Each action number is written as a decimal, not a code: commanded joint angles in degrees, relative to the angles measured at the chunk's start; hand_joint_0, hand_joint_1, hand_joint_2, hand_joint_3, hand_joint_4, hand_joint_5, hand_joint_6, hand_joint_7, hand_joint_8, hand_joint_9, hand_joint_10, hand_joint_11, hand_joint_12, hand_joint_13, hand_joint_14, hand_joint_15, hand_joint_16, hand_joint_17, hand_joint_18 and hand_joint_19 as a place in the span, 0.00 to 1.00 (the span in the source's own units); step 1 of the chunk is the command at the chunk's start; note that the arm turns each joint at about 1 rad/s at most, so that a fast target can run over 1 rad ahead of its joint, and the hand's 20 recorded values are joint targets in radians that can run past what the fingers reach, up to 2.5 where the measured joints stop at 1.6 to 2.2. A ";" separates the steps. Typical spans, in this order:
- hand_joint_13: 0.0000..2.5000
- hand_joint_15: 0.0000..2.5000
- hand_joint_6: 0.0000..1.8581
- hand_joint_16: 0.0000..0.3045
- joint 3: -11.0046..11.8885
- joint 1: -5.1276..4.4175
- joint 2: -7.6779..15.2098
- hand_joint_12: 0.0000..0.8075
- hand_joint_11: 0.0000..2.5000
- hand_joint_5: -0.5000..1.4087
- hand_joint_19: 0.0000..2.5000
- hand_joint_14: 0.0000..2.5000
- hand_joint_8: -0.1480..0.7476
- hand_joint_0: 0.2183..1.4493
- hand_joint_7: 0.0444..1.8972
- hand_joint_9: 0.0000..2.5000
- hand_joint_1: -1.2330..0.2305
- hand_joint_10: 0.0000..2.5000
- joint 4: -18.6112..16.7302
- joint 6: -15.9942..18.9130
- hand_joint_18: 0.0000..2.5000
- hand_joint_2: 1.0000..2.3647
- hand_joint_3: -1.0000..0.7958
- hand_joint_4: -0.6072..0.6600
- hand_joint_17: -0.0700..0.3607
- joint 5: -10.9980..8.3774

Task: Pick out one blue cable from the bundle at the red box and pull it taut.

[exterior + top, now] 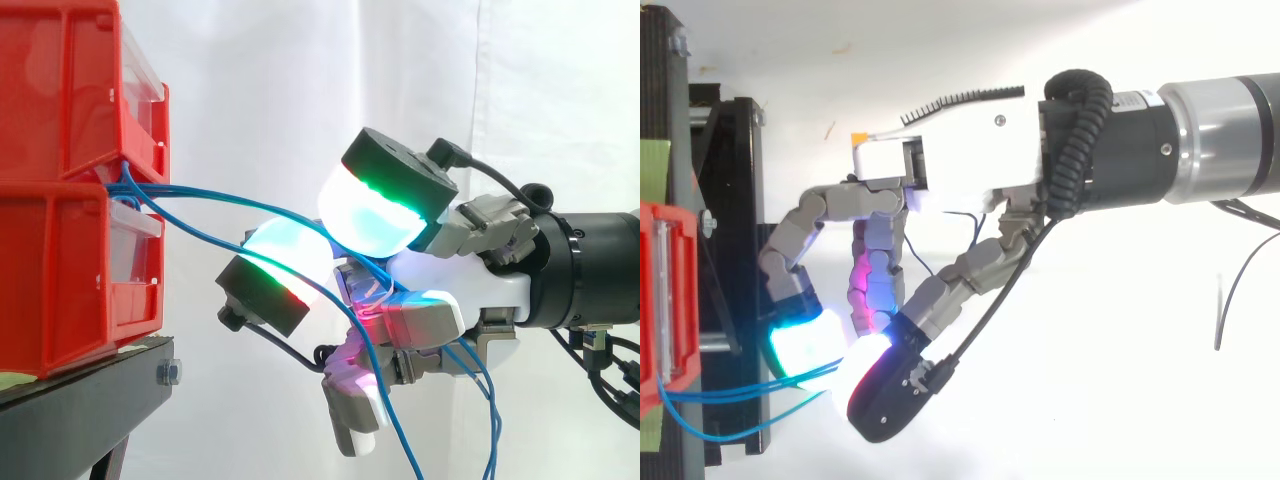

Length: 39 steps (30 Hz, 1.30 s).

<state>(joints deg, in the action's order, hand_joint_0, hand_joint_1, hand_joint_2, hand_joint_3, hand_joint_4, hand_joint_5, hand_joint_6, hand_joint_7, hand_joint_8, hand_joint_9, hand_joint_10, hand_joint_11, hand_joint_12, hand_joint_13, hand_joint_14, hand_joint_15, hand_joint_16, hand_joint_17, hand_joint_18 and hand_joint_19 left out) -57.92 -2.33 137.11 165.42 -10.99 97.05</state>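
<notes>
Tangling is risked, as several blue cables (200,194), not one, are clasped by the curled hand (485,288) near the red box (70,250) ahead of it.

- Bright, even light everywhere; the white curtain (560,100) is washed nearly blank.
- The hand's (490,290) pads (370,215) glow cyan-white with green and red rims, flaring hard.
- Magenta glow spills over its inner fingers (355,385).
- Blue cables (215,197) pinched there show dark against the glare.
- Shade gathers beneath the black stand (90,400).
</notes>
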 commanded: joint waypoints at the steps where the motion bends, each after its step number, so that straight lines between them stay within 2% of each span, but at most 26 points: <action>1: 0.44 0.27 0.50 0.17 0.00 0.04 0.09 0.49 0.36 0.21 0.29 0.01 0.49 0.37 0.52 0.59 0.28 0.01 0.17 0.00 0.33 0.00 0.28 0.46 0.44 -0.01; 4: 0.44 0.26 0.49 0.17 0.00 0.04 0.00 0.50 0.35 0.21 0.30 0.01 0.49 0.33 0.49 0.59 0.36 0.01 0.08 0.00 0.33 0.00 0.28 0.46 0.44 -0.01; 9: 0.44 0.27 0.47 0.18 0.00 -0.05 0.00 0.50 0.35 0.21 0.30 0.01 0.48 0.33 0.47 0.60 0.42 0.01 -0.01 0.00 0.33 0.00 0.28 0.44 0.44 -0.01; 12: 0.43 0.27 0.46 0.18 0.00 -0.13 0.00 0.50 0.34 0.21 0.31 0.01 0.48 0.33 0.46 0.59 0.43 0.01 -0.01 0.00 0.32 0.01 0.33 0.43 0.44 -0.01; 14: 0.43 0.27 0.46 0.18 0.00 -0.13 0.00 0.50 0.34 0.21 0.31 0.01 0.48 0.33 0.45 0.58 0.41 0.01 0.08 0.00 0.32 0.01 0.39 0.43 0.45 -0.01; 18: 0.43 0.27 0.46 0.19 0.00 -0.22 0.00 0.52 0.34 0.21 0.29 0.01 0.50 0.32 0.46 0.57 0.36 0.01 0.17 0.00 0.33 0.01 0.44 0.46 0.47 -0.01; 21: 0.43 0.27 0.47 0.19 0.00 -0.22 0.00 0.52 0.34 0.20 0.30 0.01 0.51 0.33 0.46 0.55 0.31 0.01 0.17 0.00 0.32 0.01 0.45 0.48 0.47 -0.01; 23: 0.42 0.27 0.48 0.18 0.00 -0.22 0.00 0.50 0.35 0.19 0.30 0.01 0.49 0.37 0.49 0.54 0.25 0.01 0.17 0.00 0.31 0.01 0.45 0.47 0.45 0.16; 27: 0.42 0.27 0.49 0.18 0.00 -0.22 0.00 0.50 0.36 0.19 0.29 0.01 0.49 0.40 0.51 0.54 0.24 0.01 0.17 0.09 0.31 0.01 0.43 0.45 0.45 0.16; 32: 0.43 0.26 0.49 0.18 0.09 -0.22 0.00 0.49 0.32 0.20 0.30 0.01 0.49 0.34 0.50 0.57 0.31 0.01 0.17 0.18 0.32 0.01 0.34 0.50 0.45 -0.01; 35: 0.43 0.26 0.46 0.18 0.00 -0.22 0.00 0.50 0.30 0.21 0.31 0.01 0.48 0.32 0.51 0.57 0.42 0.01 -0.01 0.26 0.31 0.01 0.34 0.49 0.45 -0.01; 39: 0.43 0.26 0.45 0.18 0.36 -0.22 0.00 0.51 0.30 0.22 0.32 0.01 0.49 0.32 0.50 0.57 0.46 0.01 -0.01 0.35 0.31 0.01 0.37 0.50 0.45 -0.28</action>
<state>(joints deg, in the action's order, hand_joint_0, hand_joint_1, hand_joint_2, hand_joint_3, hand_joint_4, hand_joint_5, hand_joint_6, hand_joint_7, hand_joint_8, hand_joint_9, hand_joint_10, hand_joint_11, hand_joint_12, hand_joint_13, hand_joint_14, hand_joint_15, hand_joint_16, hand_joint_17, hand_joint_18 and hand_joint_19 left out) -57.80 -2.55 137.11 165.45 -10.73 96.99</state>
